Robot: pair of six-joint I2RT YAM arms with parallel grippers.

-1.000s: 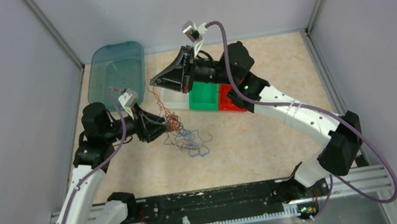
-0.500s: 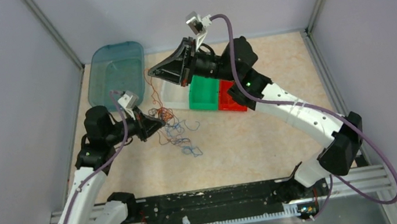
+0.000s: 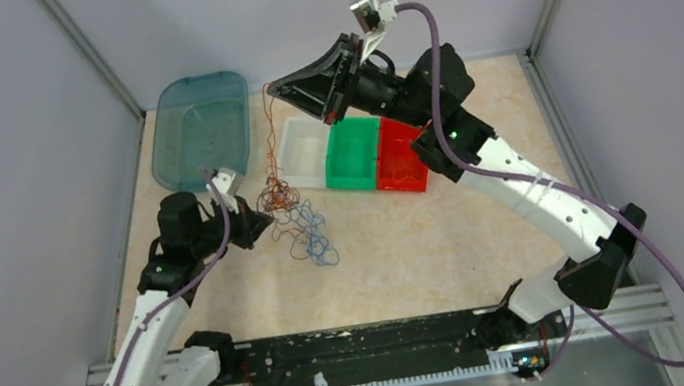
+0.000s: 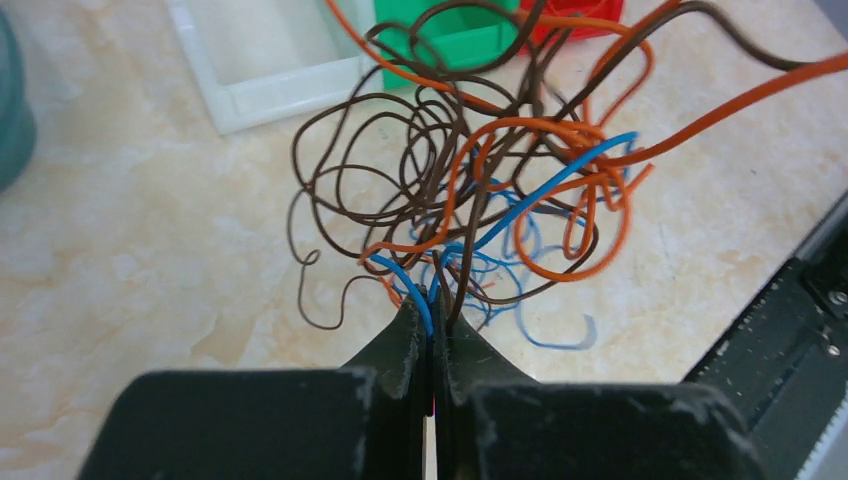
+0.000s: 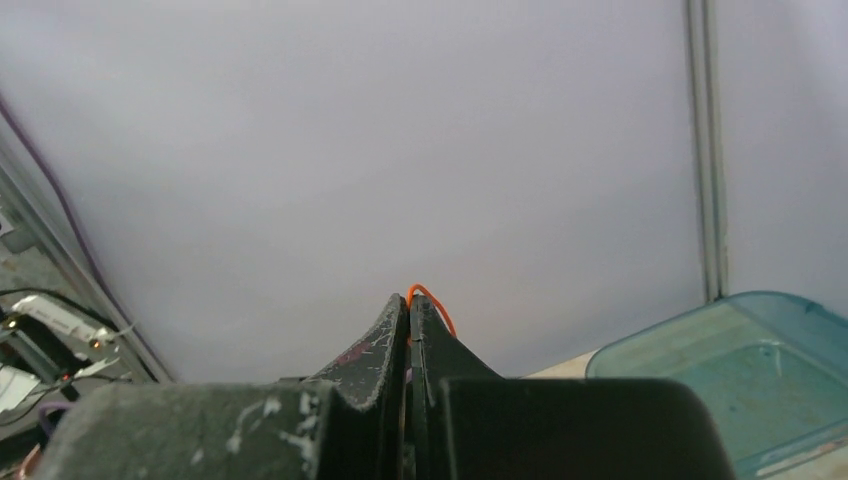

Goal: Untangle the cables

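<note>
Right wrist — orange cable (image 5: 438,303) mostly hidden

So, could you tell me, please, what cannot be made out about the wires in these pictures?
Top external: the tangle of hair-thin blue, orange and brown wires is too small to trace which strand crosses which.
Left wrist: the shut left fingers hide how many strands they clamp.
Right wrist: the shut right fingers hide all but a small orange wire loop.
</note>
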